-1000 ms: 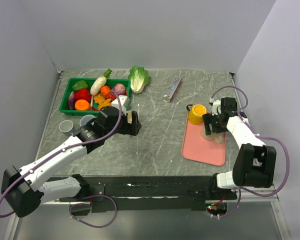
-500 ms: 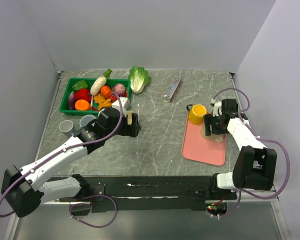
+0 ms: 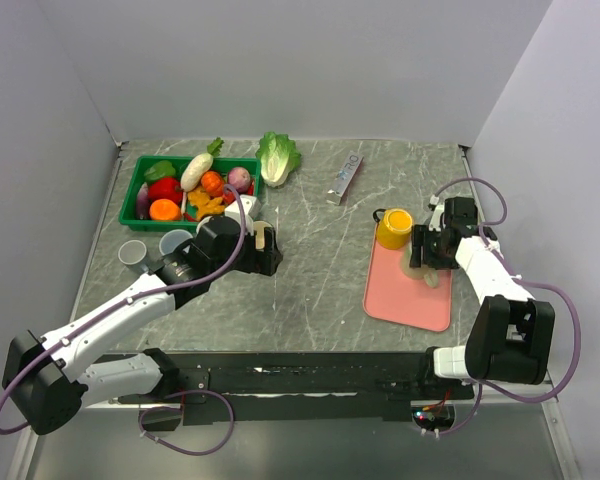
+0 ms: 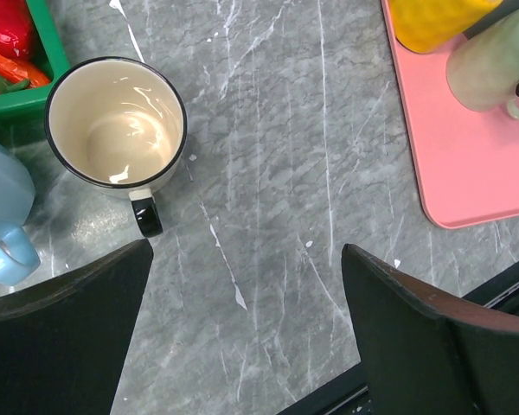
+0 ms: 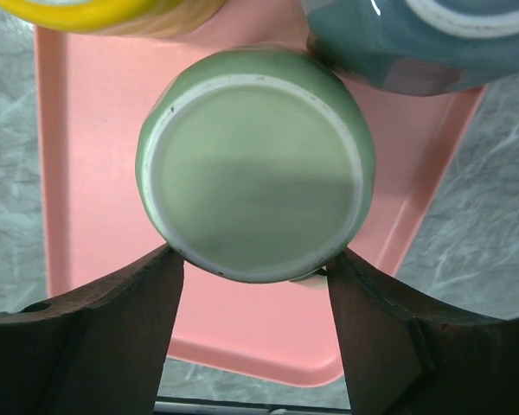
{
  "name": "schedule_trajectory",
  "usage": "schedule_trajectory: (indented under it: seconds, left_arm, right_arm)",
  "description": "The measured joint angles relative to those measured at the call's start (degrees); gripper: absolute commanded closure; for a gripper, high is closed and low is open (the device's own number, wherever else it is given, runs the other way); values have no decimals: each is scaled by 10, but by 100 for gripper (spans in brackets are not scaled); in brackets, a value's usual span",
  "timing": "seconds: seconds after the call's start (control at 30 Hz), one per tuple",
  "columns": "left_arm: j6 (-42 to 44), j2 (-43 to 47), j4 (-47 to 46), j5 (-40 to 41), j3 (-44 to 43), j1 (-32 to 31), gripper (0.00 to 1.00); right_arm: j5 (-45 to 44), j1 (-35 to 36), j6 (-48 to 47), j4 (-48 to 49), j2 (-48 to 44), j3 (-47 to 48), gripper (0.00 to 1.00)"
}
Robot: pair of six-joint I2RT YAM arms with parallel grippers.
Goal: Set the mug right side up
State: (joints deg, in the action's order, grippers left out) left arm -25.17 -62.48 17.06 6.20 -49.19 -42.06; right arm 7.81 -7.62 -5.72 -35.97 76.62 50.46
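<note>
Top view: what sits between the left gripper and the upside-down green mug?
From the left gripper there is only bare table, then a strip of pink tray before the green mug. Top and left wrist views both show this.

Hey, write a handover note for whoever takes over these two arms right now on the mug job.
Left end effector: open, empty, above the grey marble table, away from the job.
Right end effector: straddles the pale green ceramic mug, fingers at its sides; a firm grip cannot be confirmed.
Mug: upside down, base up, on the pink plastic tray, close beside a yellow mug.
Done: the right arm is in place at the mug.
Left: secure the grip, lift, flip, set it down rim up.
</note>
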Motion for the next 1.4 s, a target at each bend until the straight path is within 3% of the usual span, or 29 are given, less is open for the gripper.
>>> schedule_trajectory:
  seconds: [0.13,0.47,0.93,1.2,1.27,1.4]
  left_arm:
    - [0,0,0,-4,1,0,4]
    - [-2,-13,-3,-19,5,0,4]
    - [-7,-21,-5,-28,6,0,4]
    - [-10,-21,-5,-34,6,0,4]
    - [-10,-21,-5,-34,6,0,4]
    - [-10,-21,-5,-34,7,0,4]
  right_arm:
    - [8,0,28,-2,0,0,32]
    - [20,3,98,-6,-18,-3,28]
    - [-9,47,139,12,-29,-26,51]
    - [-88,93,162,29,-17,-39,54]
    - [-104,102,166,33,-17,-44,60]
    - [-134,114,173,45,-15,-55,83]
